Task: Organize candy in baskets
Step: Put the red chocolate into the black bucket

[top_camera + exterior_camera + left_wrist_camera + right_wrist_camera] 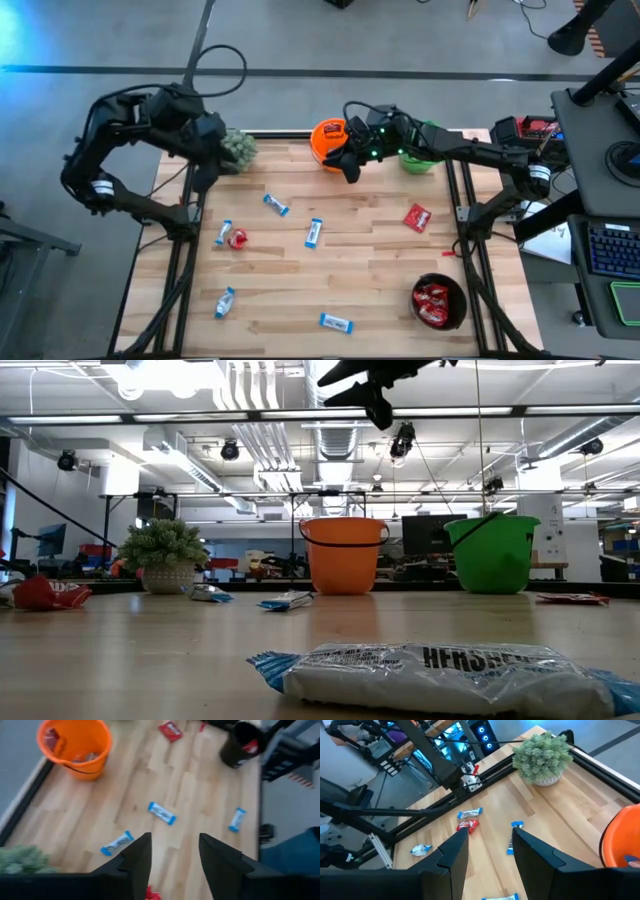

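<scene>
Blue-and-white candy bars (314, 232) and red packets (417, 216) lie scattered flat on the wooden table. At the far edge stand the orange basket (328, 140) and the green basket (418, 158), the green one partly hidden by my right arm. The black basket (438, 302), holding red packets, stands at the near right. My right gripper (490, 845) hangs open high above the table, just in front of the orange basket (622, 840), with nothing between its fingers. My left gripper (175, 850) is open and empty, raised at the far left beside the potted plant (238, 148).
The potted plant stands at the far left corner, close to my left arm. More bars lie at the near left (225, 302) and near the front edge (336, 322). One red packet (238, 238) lies beside a bar at the left. Black frame rails run along both table sides.
</scene>
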Robot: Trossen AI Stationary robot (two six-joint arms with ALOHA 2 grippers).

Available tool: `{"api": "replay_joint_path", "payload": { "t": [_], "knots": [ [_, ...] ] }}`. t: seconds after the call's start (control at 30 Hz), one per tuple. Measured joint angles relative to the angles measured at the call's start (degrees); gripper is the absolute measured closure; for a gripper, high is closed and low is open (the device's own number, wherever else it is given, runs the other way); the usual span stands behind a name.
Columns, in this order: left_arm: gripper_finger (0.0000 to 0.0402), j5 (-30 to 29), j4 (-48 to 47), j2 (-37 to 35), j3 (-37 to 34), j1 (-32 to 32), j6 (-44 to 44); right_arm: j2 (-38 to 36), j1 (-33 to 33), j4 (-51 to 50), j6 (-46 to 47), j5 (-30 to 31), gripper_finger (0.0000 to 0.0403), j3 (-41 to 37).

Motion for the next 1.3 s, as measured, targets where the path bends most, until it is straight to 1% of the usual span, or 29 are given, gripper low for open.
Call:
{"api": "replay_joint_path", "payload": {
  "t": [0.07,0.2,0.33,0.47,0.57,0.73,0.87,1.13,1.3],
  "knots": [
    [0.0241,1.3,0.0,-0.7,0.0,0.0,-1.3,0.0,0.5,0.0,0.2,1.1,0.0262,0.0],
    [0.0211,0.9,0.0,-1.8,0.0,0.0,-2.4,0.0,1.6,0.0,0.3,2.9,0.0262,0.0],
    [0.0205,-4.5,0.0,-3.6,-0.9,-0.1,-5.4,0.0,2.8,0.0,0.4,3.0,0.0262,0.0],
    [0.0209,-9.4,0.0,-7.1,-4.3,0.0,-7.0,0.0,4.0,0.0,2.7,4.1,0.0262,0.0],
    [0.021,-11.2,0.0,-10.8,-9.0,0.0,-10.5,0.0,4.8,0.0,3.2,5.6,0.0262,0.0],
    [0.021,-11.3,0.0,-17.8,-19.1,0.0,-15.9,0.0,5.5,0.0,3.3,6.0,0.0262,0.0],
    [0.021,-11.3,0.0,-22.1,-26.2,0.0,-18.0,0.0,5.5,0.0,4.5,6.0,0.0262,0.0],
    [0.021,-11.4,0.7,-28.5,-38.4,-0.1,-21.4,0.0,5.5,0.0,5.3,5.9,0.0262,0.0],
    [0.021,-11.3,5.2,-31.4,-46.6,-0.1,-23.0,0.0,5.5,0.0,5.3,5.9,0.0262,0.0]
  ]
}}
